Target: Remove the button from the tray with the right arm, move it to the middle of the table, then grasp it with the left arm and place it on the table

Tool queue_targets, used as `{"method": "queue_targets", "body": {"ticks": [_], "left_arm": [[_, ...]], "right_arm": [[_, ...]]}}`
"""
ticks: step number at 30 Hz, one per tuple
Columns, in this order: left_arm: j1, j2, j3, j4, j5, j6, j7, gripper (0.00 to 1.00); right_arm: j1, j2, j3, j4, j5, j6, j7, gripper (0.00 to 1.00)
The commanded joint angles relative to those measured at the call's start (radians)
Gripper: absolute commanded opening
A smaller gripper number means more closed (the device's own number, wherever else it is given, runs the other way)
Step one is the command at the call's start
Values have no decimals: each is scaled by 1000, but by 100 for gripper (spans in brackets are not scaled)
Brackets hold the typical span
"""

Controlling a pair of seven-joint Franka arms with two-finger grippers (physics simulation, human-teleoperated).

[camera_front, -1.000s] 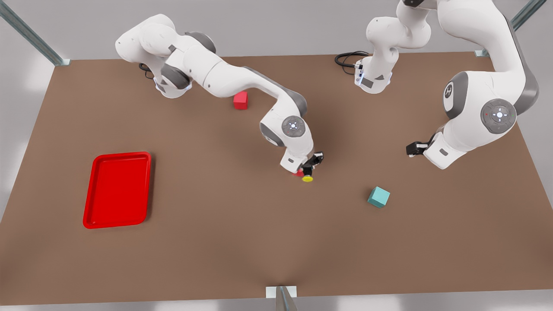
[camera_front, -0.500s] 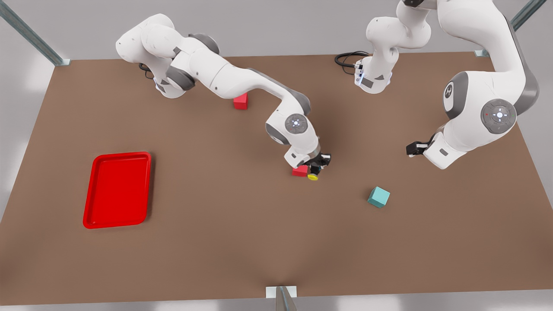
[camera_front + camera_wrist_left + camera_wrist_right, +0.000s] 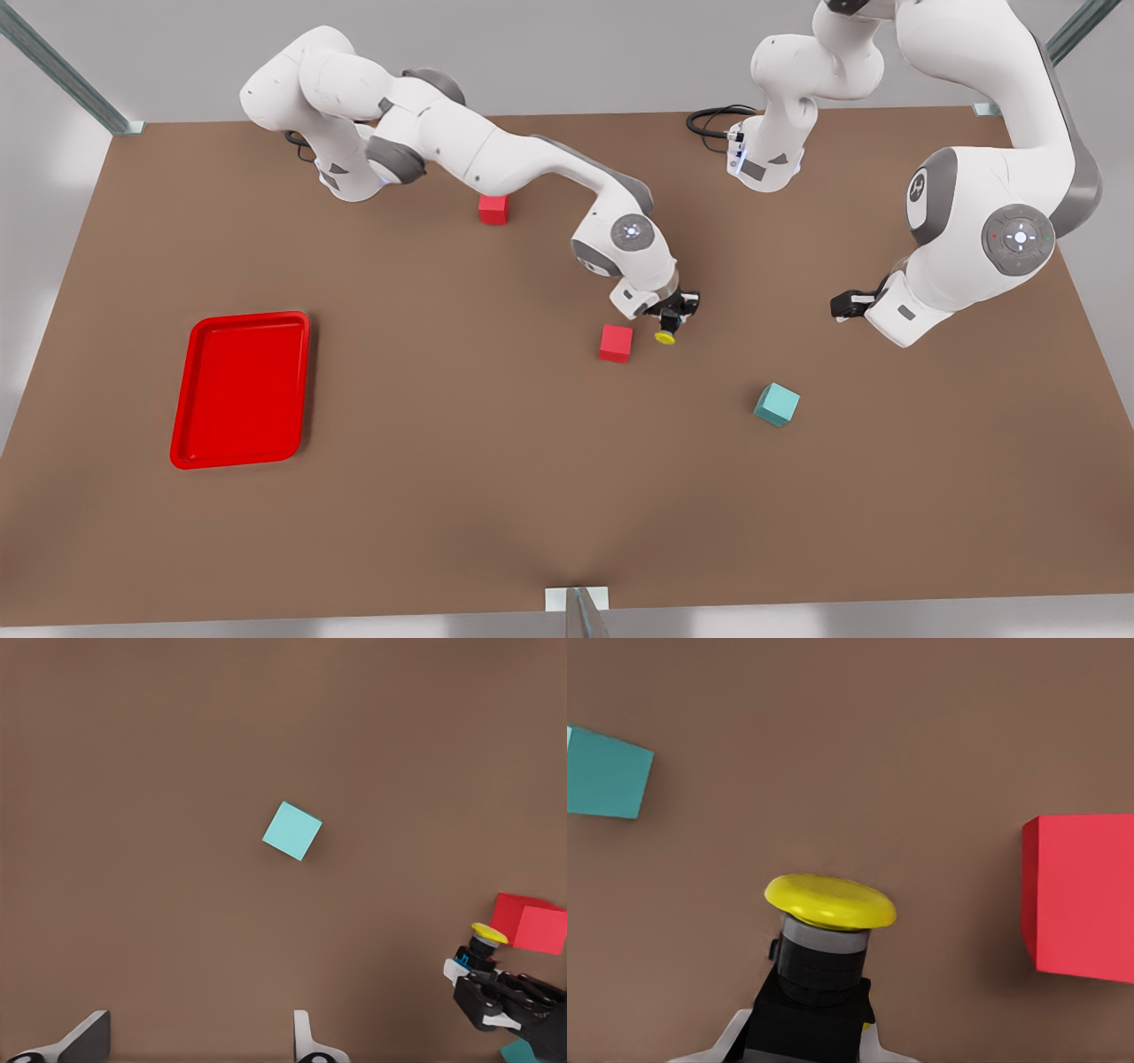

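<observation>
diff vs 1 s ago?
The right gripper, shut on the button, carried it toward the front view's right and slightly farther back, uncovering the near red cube. The left gripper barely shifted, open above the teal cube. The tray and far red cube stayed put.

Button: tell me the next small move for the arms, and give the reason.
Probably bring the left end effector in toward the button. The right end effector holds it above the table near the middle, between the red cube and teal cube, with the red tray empty. The left end effector waits open at the front view's right.
</observation>
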Motion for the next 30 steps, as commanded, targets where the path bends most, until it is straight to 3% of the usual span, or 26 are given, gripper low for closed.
{"method": "queue_targets", "body": {"ticks": [1, 7, 10, 13, 14, 15, 17, 18, 21, 22, 24, 25, 26, 28, 30], "left_arm": [[0, -1, 0, 0, 1, -1, -2, 100], [-6, -1, 0, 0, 1, -1, -2, 100], [-6, -1, 0, 0, 1, -1, -2, 100], [-6, -1, 0, 0, 1, -1, -2, 100], [-6, -1, 0, 0, 1, -1, -2, 100], [-6, -1, 0, 0, 1, -1, -3, 100], [-6, -3, 0, 0, 1, -2, -5, 100], [-6, -3, 0, 0, 1, -2, -5, 100], [-55, 14, 0, 4, 1, 1, -110, 100], [-61, 34, -43, 14, 2, -1, -236, 100], [-63, 86, -211, 13, -12, -15, -532, 100], [-64, 160, -296, 10, -41, 2, -565, 100], [-132, 223, -300, -15, -65, 129, -610, 100], [-166, 260, -300, -111, -76, 345, -651, 100], [-167, 202, -300, -401, -70, 725, -634, 100]], "right_arm": [[16, 13, -13, 0, -6, 36, 76, 46], [39, 51, -44, 0, -7, 53, 62, 49], [59, 70, -68, 0, -6, 71, 56, 60], [63, 70, -68, 0, -7, 71, 56, 78], [60, 67, -68, 0, -6, 73, 65, 100], [44, 38, -58, -1, 8, 71, 70, 100], [-1, -116, -65, -16, 42, 9, 64, 100], [-62, -240, -61, -16, 47, -189, 35, 100], [-289, -404, -61, -16, 53, -602, -284, 100], [-440, -485, -59, -18, 53, -800, -577, 100], [-633, -639, -64, -70, 28, -932, -930, 100], [-676, -817, -68, -309, 14, -883, -967, 100], [-759, -969, -62, -587, 27, -711, -1074, 100], [-768, -976, -61, -595, 25, -757, -1062, 100], [-766, -975, -62, -564, 21, -910, -1044, 100]]}}
